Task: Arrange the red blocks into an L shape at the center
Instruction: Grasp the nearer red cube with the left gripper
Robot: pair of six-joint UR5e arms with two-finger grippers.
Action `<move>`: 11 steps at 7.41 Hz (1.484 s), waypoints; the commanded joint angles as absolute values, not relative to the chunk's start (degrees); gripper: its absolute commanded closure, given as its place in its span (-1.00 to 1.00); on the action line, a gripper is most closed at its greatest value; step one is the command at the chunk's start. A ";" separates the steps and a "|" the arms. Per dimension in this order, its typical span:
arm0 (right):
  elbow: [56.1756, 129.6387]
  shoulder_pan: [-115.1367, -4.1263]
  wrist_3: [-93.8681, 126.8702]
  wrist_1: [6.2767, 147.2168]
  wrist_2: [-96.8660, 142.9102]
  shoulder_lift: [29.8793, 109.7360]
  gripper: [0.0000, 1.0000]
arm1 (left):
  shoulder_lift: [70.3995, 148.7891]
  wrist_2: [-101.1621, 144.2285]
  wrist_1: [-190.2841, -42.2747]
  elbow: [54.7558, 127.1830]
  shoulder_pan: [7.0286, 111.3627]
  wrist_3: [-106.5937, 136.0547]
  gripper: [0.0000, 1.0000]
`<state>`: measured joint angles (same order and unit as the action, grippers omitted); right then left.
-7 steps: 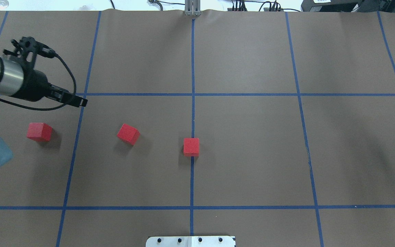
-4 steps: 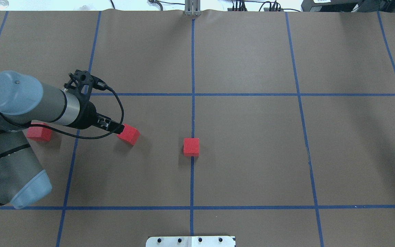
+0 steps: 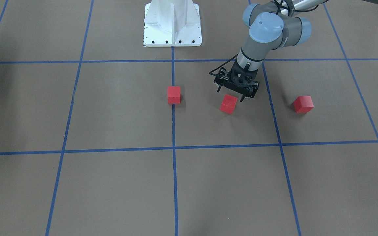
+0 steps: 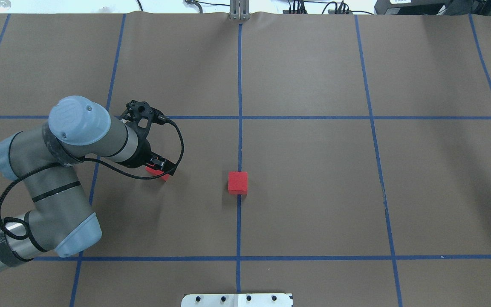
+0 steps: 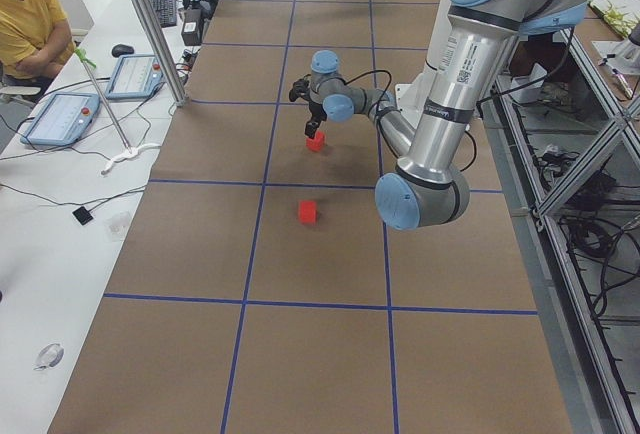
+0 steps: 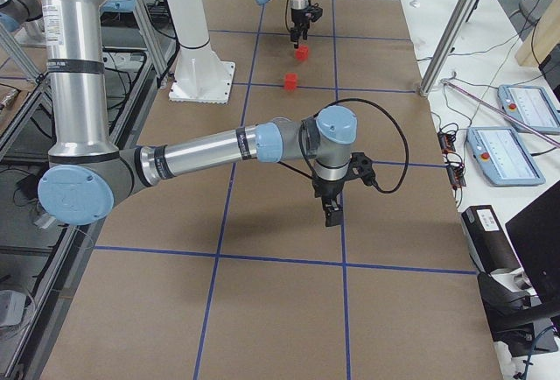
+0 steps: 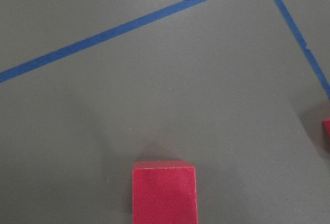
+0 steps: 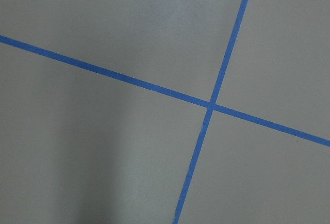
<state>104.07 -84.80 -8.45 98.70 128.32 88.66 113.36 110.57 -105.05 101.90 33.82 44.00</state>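
Observation:
Three red blocks lie on the brown paper in the front-facing view. One (image 3: pixel 174 94) sits on the centre line, one (image 3: pixel 228 103) is in the middle, and one (image 3: pixel 303 104) lies on my left side. My left gripper (image 3: pixel 231 94) hovers just over the middle block on its robot side, jaws open and empty. In the overhead view the gripper (image 4: pixel 164 167) covers most of that block (image 4: pixel 156 173); the centre block (image 4: pixel 238 182) is clear and the third is hidden by my arm. The left wrist view shows the block (image 7: pixel 164 190) at its bottom edge. My right gripper (image 6: pixel 331 214) shows only in the right side view, empty, where I cannot tell whether its jaws are open.
Blue tape lines (image 4: pixel 239 106) divide the paper into a grid. The white robot base plate (image 3: pixel 172 24) sits at the table's robot side. My left arm's elbow (image 4: pixel 53 226) lies over the left squares. An operator (image 5: pixel 30 14) sits beyond the far edge.
My left arm has swung right and towards the robot, from beside the grid crossing to over the middle block, hiding the left block. My right gripper has left the overhead view.

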 commanded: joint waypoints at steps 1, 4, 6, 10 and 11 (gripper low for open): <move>104.06 -84.81 -8.35 98.70 128.32 88.59 -1.00 | 113.82 110.48 -104.94 100.11 33.92 44.03 -1.00; 103.89 -84.81 -8.35 98.70 128.32 88.59 -1.00 | 114.52 108.90 -104.94 97.74 33.75 44.21 -1.00; 103.89 -84.81 -8.35 98.70 128.32 88.68 -1.00 | 114.87 108.90 -104.94 97.38 33.58 44.21 -0.99; 103.80 -84.81 -8.35 98.70 128.32 88.68 -1.00 | 115.31 109.16 -104.85 96.94 32.70 46.30 -0.85; 103.80 -84.81 -8.35 98.70 128.32 88.68 -1.00 | 115.66 109.07 -104.94 96.42 32.35 46.67 -0.79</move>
